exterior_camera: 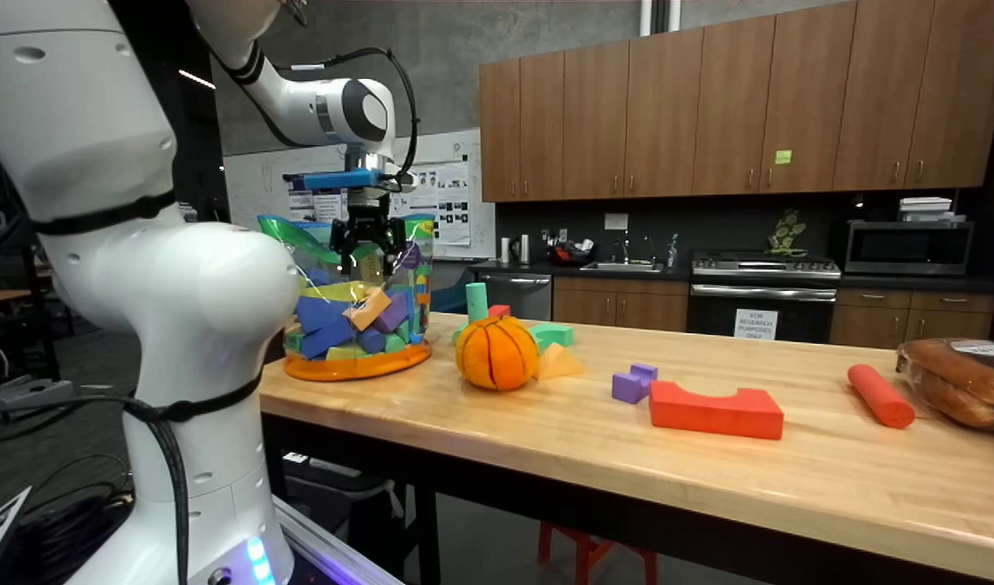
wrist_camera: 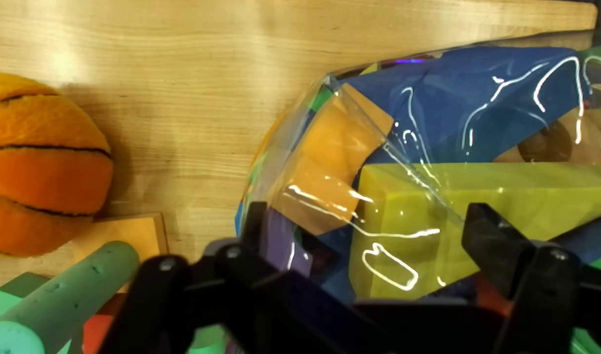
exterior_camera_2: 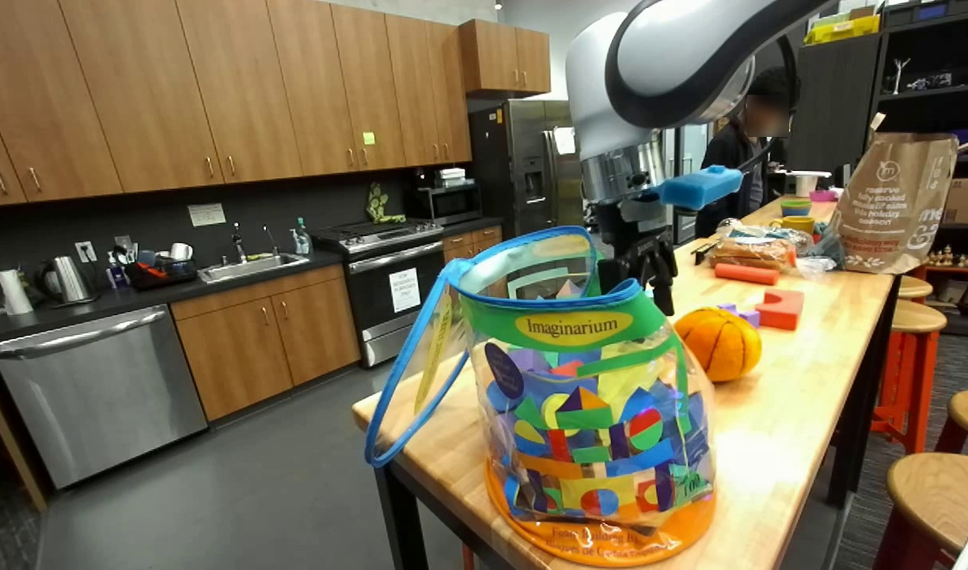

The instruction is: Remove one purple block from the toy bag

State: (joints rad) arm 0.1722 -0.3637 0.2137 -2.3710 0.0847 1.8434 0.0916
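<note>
The toy bag (exterior_camera_2: 575, 326) stands upright — see-through plastic with a green upper band, an orange base and bright shapes printed on its wall; the blue-edged rim is bent out of round, and 1 clear flap, edged in blue, hangs down outside. Inside, the purple block (exterior_camera: 392, 313), violet and elongated, lies tilted behind the clear wall — below mid-height

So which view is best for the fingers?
Wrist view: both fingers show large, with the gap between them plain. In both exterior views they look smaller, at the top of the toy bag; in an exterior view its blue rim seems to hide part of them.
</note>
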